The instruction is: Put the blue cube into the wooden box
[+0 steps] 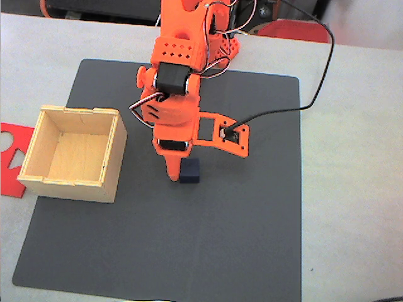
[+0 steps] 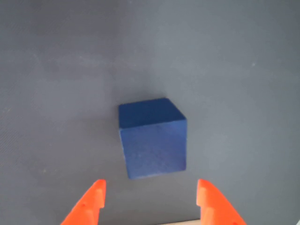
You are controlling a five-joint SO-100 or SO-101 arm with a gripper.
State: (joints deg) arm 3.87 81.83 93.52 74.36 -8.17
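Approach step, no grasp yet. End effector (image 2: 150, 194) has its orange fingers apart and empty, tips framing the blue cube (image 2: 152, 139) in the wrist view, not touching it. Cube sits flat on the dark mat (image 1: 252, 239) on the worktop, near mat centre in the fixed view, just beside the arm's tip. Wooden box (image 1: 72, 154) stands open and empty at the mat's left edge, apart from the cube. Next likely: descend around the cube, close, lift, carry left to the box.
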